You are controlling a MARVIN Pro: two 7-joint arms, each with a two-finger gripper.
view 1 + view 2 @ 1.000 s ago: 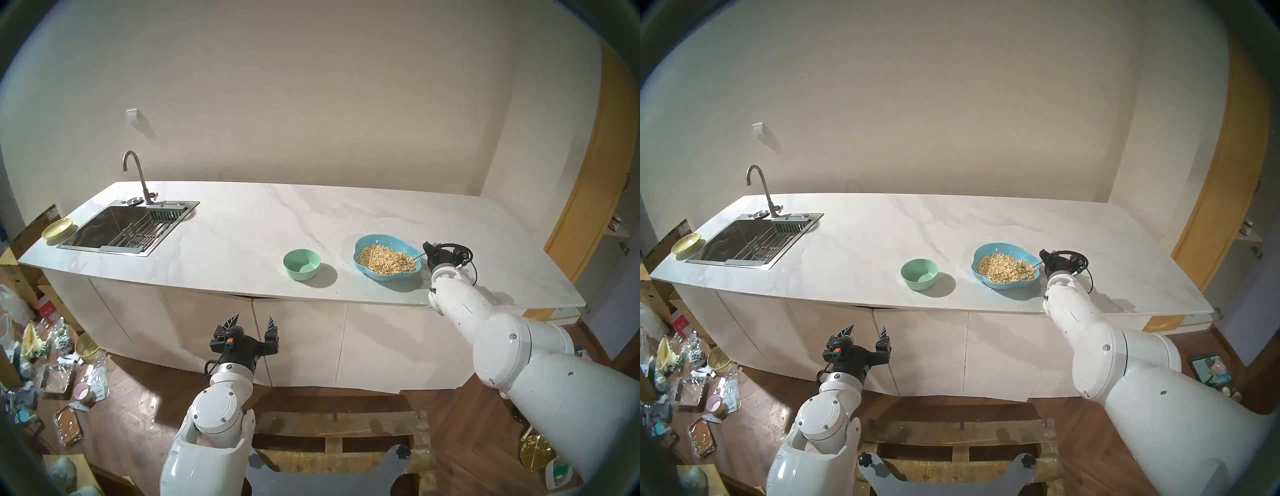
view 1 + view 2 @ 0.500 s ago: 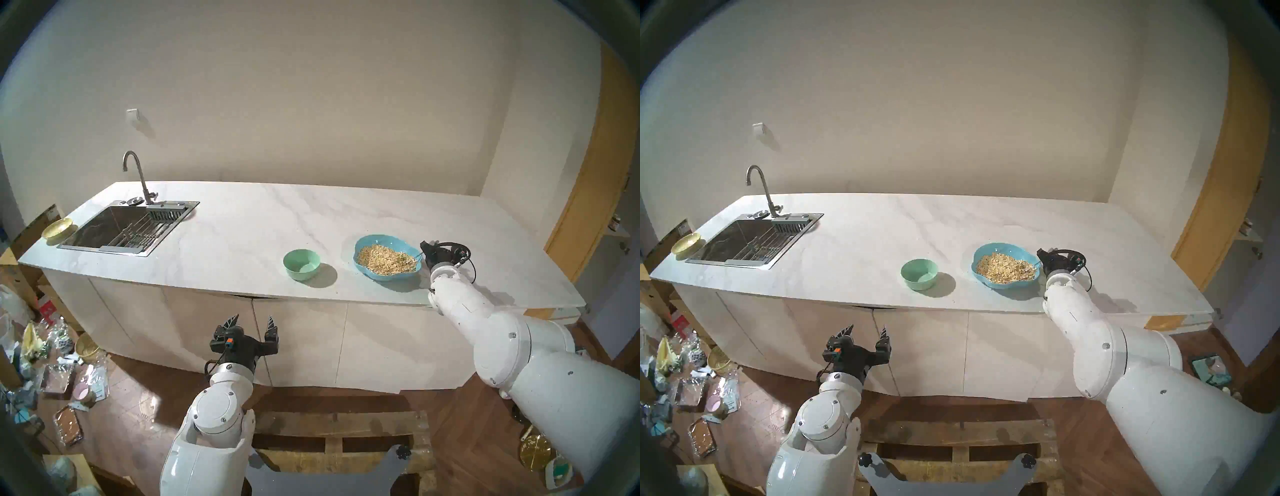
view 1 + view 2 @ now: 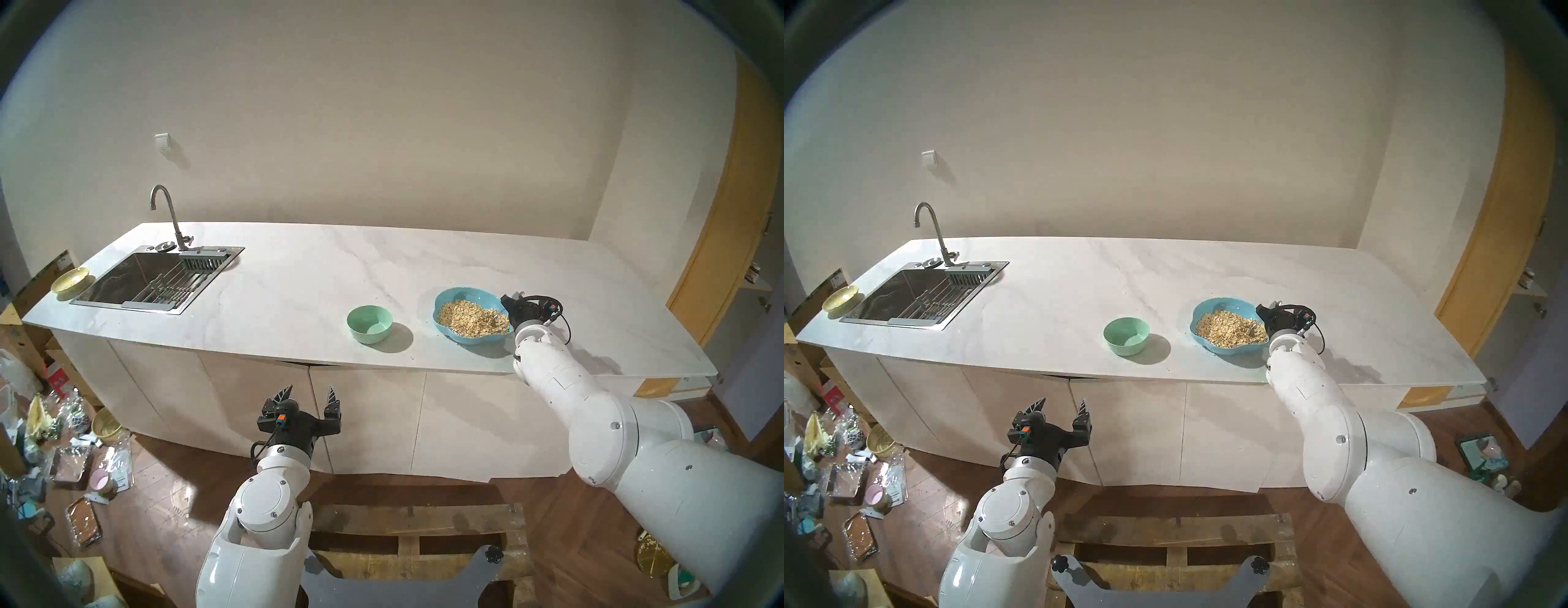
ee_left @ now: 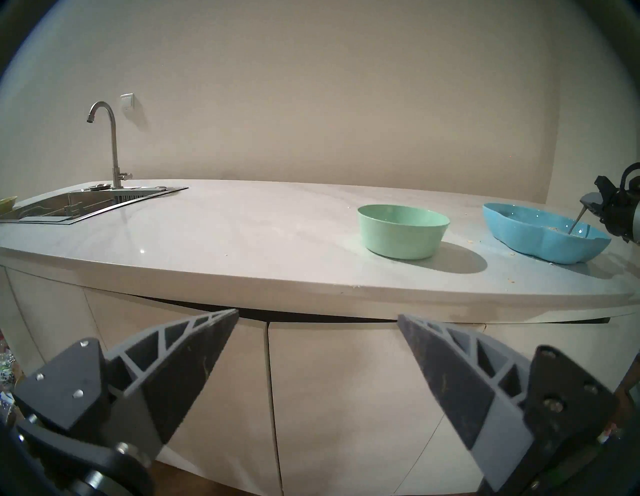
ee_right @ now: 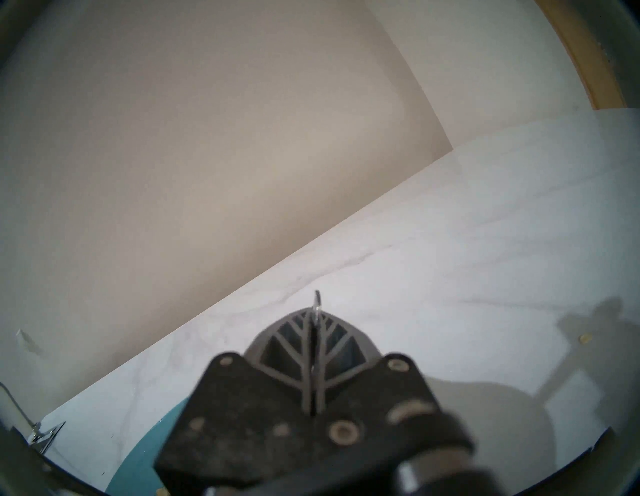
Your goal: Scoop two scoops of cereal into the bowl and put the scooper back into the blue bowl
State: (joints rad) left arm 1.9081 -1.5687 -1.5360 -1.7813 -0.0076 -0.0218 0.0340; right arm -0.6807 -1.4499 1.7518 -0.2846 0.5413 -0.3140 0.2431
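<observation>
The wide blue bowl [image 3: 466,339] sits on the counter with a heap of cereal [image 3: 471,317] in it. My right gripper [image 3: 507,303] hovers over its right rim, shut on the handle of the silver spoon [image 3: 500,315], whose head dips into the cereal. The right wrist view shows the closed fingers [image 5: 301,332] with the handle end [image 5: 317,301] sticking out. The small mint-green bowl [image 3: 369,324] stands left of the blue bowl and looks empty. My left gripper [image 3: 310,389] is open and empty, in front of the counter's front edge. In the left wrist view the green bowl [image 4: 401,232], blue bowl [image 4: 540,239] and spoon [image 4: 576,225] show.
A steel sink [image 3: 144,280] with a faucet [image 3: 169,212] is at the counter's far left, with a yellow-green dish [image 3: 70,280] beside it. Clutter lies on the floor at the left [image 3: 76,458]. A wooden pallet [image 3: 415,526] lies in front of me.
My right gripper has moved left over the blue bowl's right rim, pushing the spoon further into the cereal. The left arm has not moved.
</observation>
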